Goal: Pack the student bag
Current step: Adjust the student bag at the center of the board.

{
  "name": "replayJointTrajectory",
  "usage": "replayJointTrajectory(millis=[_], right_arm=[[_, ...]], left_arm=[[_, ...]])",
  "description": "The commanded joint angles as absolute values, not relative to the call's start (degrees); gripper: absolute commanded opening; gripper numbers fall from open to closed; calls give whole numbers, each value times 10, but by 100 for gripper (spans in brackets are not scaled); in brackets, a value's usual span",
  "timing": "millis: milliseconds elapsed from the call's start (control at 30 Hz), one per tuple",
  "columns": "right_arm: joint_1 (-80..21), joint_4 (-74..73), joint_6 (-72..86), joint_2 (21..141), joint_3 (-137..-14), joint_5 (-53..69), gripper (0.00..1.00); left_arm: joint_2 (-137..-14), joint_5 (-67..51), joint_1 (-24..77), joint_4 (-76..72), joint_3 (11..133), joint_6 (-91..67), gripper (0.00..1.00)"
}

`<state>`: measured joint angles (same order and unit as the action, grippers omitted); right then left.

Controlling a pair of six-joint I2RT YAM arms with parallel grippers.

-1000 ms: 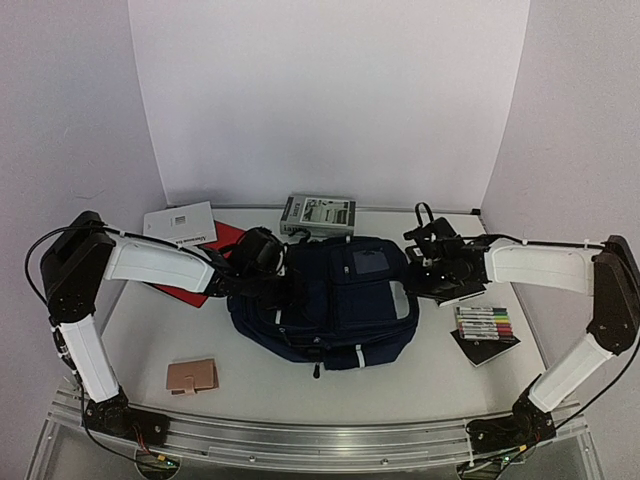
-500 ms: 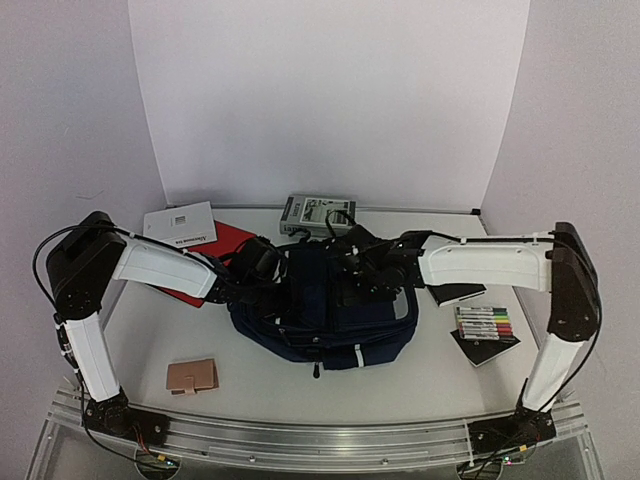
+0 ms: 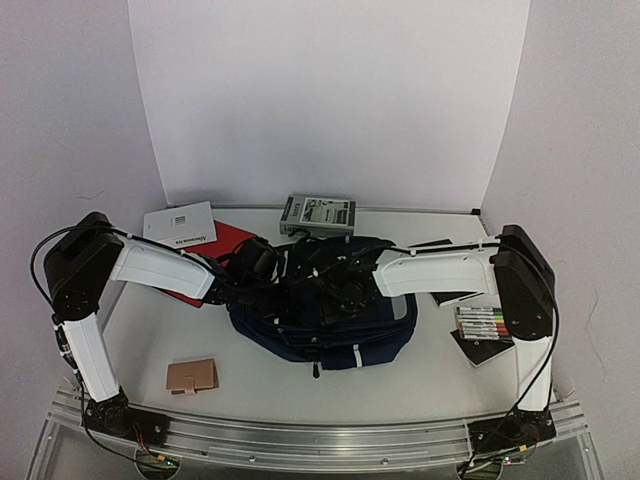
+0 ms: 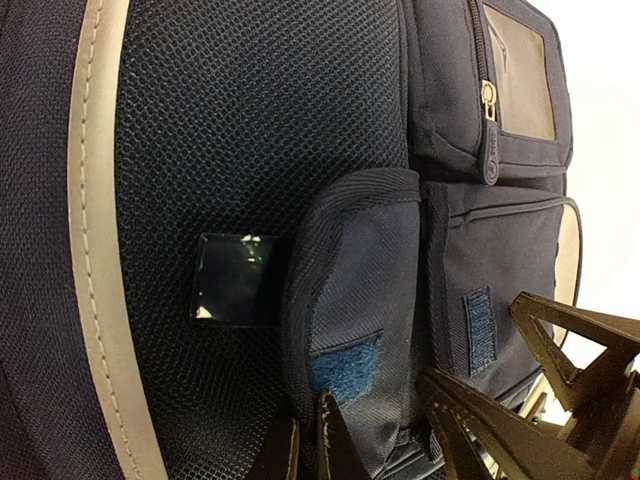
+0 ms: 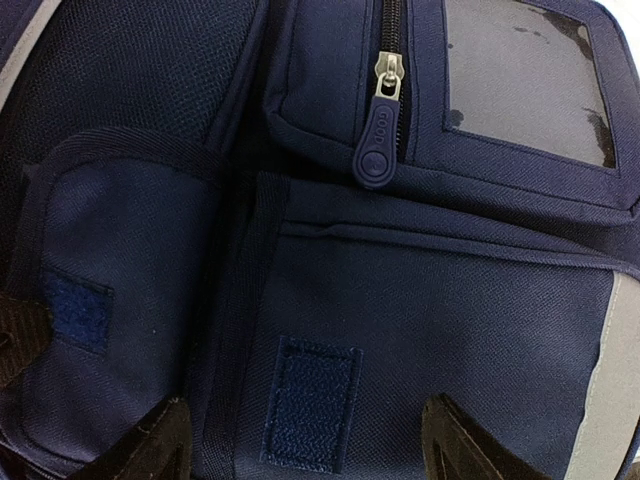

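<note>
From above, the student bag (image 3: 335, 325), a large navy-blue fabric backpack with a white stripe, lies in the middle of the table (image 3: 430, 385). My left tool (image 3: 288, 290) is at the left side of the bag and my right tool (image 3: 330, 290) is over its top face. The things that could go inside are all outside the bag:
- a small tan wallet (image 3: 191, 377) in front of it, to the left
- a flat set of coloured markers (image 3: 484, 322) to its right
- a white booklet (image 3: 180, 223) and a flat red folder (image 3: 225, 238) to its left
- a grey printed box (image 3: 318, 213) behind it

So I judge that the packing has hardly begun.

In the left wrist view, my left tool is closed tight at the lower edge of a small navy pocket flap (image 4: 355, 300) on the bag. I cannot tell whether cloth is pinched between the fingers.

In the right wrist view, my right tool stands wide open and holds nothing, just above the front of the bag. The zip with the navy pull (image 5: 376, 160) looks closed. I judge that a compartment must be opened first, and then every item brought in.
</note>
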<state>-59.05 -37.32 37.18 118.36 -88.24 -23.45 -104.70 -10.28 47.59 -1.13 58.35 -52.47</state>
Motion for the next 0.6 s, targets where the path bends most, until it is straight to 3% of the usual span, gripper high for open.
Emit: replayJointTrajectory(millis=[0,333,567], right_arm=[[-598,-438,400,1221,-919,-312,77],[-608,-521,460,1252,-952,-428,73],[-609,-545,497,1221,-948,-469,50]], left_arm=[[-1026,-74,468,3,573,-522,0],[-1025,-71,466,2,569,-525,0],[-1027,-68,461,2,563,-531,0]])
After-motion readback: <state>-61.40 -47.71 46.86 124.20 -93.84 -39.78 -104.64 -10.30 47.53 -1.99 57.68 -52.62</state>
